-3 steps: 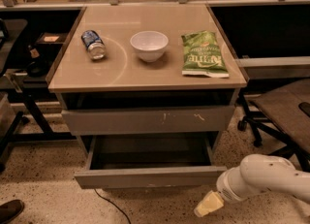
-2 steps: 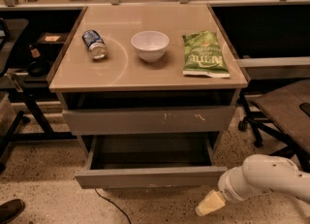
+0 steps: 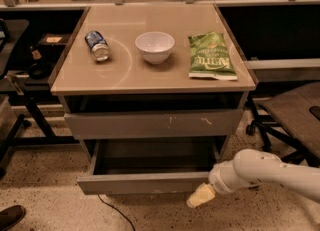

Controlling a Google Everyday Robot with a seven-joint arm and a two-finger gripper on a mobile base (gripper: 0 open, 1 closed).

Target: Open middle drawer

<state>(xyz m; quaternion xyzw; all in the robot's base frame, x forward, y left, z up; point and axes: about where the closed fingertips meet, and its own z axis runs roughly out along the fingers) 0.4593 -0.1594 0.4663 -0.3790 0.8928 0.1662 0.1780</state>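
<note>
The drawer (image 3: 142,182) is seen pulled out below the counter's (image 3: 125,77) front edge, under a scratched drawer front (image 3: 150,124). It is a wide, shallow grey box with a plain, handleless front. Its interior is shadowed and its back is hidden beneath the counter. The gripper (image 3: 201,196) is held in front of the drawer front's right part, below the counter's front right corner. Contact cannot be told, but the gripper is open.
</note>
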